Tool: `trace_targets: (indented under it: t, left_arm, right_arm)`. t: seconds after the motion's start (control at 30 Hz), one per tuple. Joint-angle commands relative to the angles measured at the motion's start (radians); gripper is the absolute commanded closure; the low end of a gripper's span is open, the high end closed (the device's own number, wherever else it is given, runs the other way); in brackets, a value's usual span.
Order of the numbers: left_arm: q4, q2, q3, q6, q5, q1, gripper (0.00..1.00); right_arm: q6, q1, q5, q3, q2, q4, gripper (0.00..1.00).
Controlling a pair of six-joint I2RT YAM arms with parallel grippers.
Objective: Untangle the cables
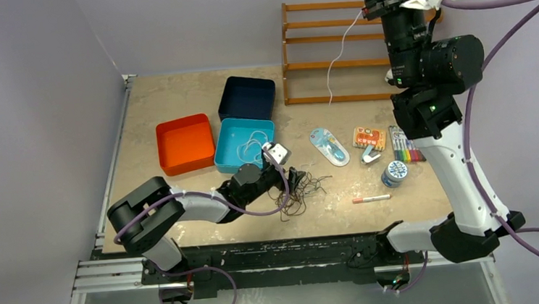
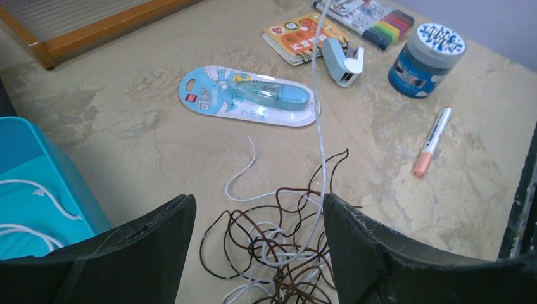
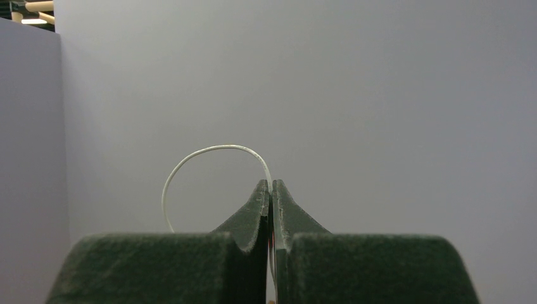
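Top view, surface: tan and mottled; carries everything listed below.
Top view, cables: wiry tangle of dark and white strands, lying near the front edge.
Top view, left claw: low at the tangle's left side; opening cannot be told from this view.
Top view, right claw: raised high over the far right, in front of the wooden rack.
Top view, white cable: hangs from the right claw and runs down past the rack; its lower run is too thin to trace.
Top view, boxes: orange box; teal box just beside it, with a coiled white cable inside; dark blue box behind the teal one.
Top view, stationery: blister pack, stapler, notebook, marker set, jar and pen, all right of the tangle.
Left wrist view, left claw: spread wide and holding nothing, one finger on each side of the tangle.
Left wrist view, white cable: rises out of the tangle in a nearly straight line and leaves the top of the view.
Left wrist view, teal box: at the left edge, with white cable lying inside.
Right wrist view, right claw: fingers pressed together, pinching the white cable, which arches left from the tips against a plain wall.
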Motion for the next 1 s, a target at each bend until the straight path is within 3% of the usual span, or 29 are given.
trace_targets:
  t: [0.0, 0.27, 0.47, 0.63, 0.83, 0.97]
  left_arm:
    - [-0.03, -0.018, 0.046, 0.144, 0.033, -0.006, 0.27]
    - [-0.07, 0.082, 0.179, 0.231, 0.045, -0.009, 0.28]
    - [-0.099, 0.146, 0.237, 0.247, 0.051, -0.01, 0.38]
    - [-0.139, 0.146, 0.259, 0.238, 0.047, -0.015, 0.58]
    - [-0.248, 0.052, 0.299, 0.207, 0.001, -0.016, 1.0]
    - [-0.284, -0.047, 0.305, 0.164, -0.064, -0.016, 1.0]
  right_arm:
    - [0.027, -0.003, -0.022, 0.002, -0.033, 0.016, 1.0]
    - [0.036, -0.003, -0.034, 0.002, -0.034, -0.003, 1.0]
    - [0.044, -0.003, -0.037, -0.006, -0.043, -0.007, 1.0]
    - [0.051, -0.004, -0.037, -0.02, -0.046, -0.004, 1.0]
    - [0.069, -0.003, -0.003, -0.087, -0.072, 0.026, 1.0]
    - [0.108, -0.004, 0.062, -0.208, -0.122, 0.053, 1.0]
